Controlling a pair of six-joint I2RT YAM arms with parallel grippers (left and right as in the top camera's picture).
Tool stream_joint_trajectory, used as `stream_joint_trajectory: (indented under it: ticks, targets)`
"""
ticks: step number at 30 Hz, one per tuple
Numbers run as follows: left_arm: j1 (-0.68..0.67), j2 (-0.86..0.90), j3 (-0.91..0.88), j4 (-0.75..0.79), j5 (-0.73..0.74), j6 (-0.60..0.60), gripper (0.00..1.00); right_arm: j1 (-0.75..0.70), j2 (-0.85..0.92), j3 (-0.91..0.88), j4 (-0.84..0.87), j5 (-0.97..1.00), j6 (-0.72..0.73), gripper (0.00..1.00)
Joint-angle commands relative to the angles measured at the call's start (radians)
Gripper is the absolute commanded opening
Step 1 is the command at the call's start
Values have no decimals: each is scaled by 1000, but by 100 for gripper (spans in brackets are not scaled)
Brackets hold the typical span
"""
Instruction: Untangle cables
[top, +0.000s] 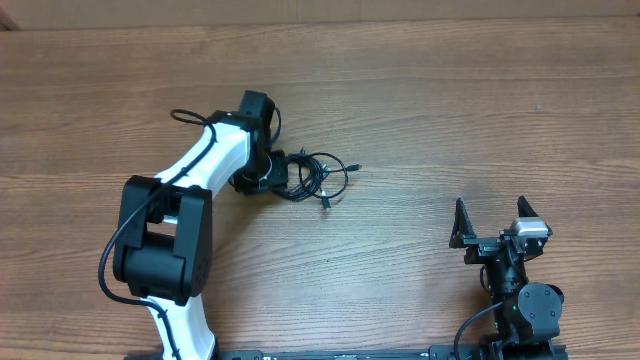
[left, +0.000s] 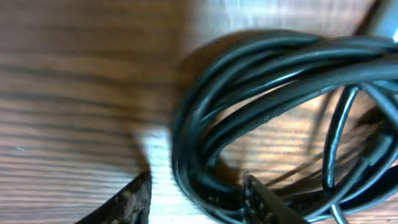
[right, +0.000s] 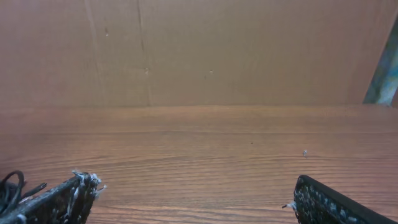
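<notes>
Though tangled, glossy black cables (top: 318, 180) in round loops on grained table (top: 450, 110).

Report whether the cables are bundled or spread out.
Bundled. The cables lie as one small overlapping coil in the overhead view; the left wrist view shows several strands looped together.

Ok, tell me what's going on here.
The left gripper is down on the table at the cables, its jaws straddling one side of the coil without clamping it. The cables are one tangled bundle. The right gripper sits open near the front right, away from them.
</notes>
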Motion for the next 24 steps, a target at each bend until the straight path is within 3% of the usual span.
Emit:
stream_joint_trajectory:
  ticks: [1, 3, 4, 5, 6, 24]
  targets:
    - [-29, 11, -34, -8, -10, -2, 50, 2, -7, -10, 5, -10, -16, 100]
    - [-41, 11, -45, -9, -13, -2, 55, 2, -7, -10, 5, -10, -16, 100]
    - [-44, 11, -47, -11, -15, -2, 62, 2, -7, -10, 5, -10, -16, 100]
    - [-46, 11, -49, -11, -17, -2, 84, 2, -7, -10, 5, -10, -16, 100]
    - [-47, 11, -50, -11, -18, -2, 100, 2, -7, -10, 5, -10, -16, 100]
    - [-47, 11, -50, 35, -18, -2, 99, 2, -7, -10, 5, -10, -16, 100]
